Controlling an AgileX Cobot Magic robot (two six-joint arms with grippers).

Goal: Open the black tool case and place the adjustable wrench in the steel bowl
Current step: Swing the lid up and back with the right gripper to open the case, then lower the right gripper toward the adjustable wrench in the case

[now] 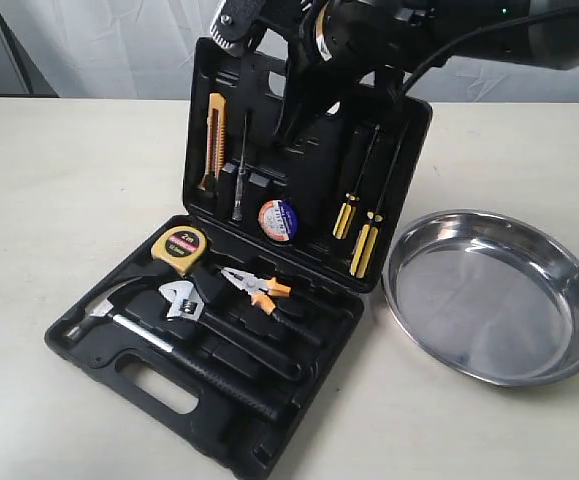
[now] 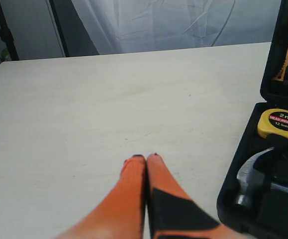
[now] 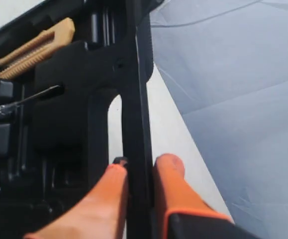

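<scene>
The black tool case (image 1: 99, 355) lies open on the table with its lid (image 1: 409, 130) raised upright. Inside the lower half lies the adjustable wrench (image 1: 184, 300), silver head up, black handle running toward the front. The steel bowl (image 1: 494, 295) sits empty to the right of the case. My right gripper (image 3: 140, 167) is shut on the lid's handle bar (image 3: 136, 99) at the lid's top edge, one orange finger on each side. My left gripper (image 2: 145, 157) rests shut and empty over bare table, left of the case (image 2: 233, 199).
The case also holds a yellow tape measure (image 1: 179, 248), a hammer (image 1: 119, 318), orange-handled pliers (image 1: 259, 288), a utility knife (image 1: 215, 140), tape roll (image 1: 279, 219) and yellow screwdrivers (image 1: 359, 235). A white curtain hangs behind the table.
</scene>
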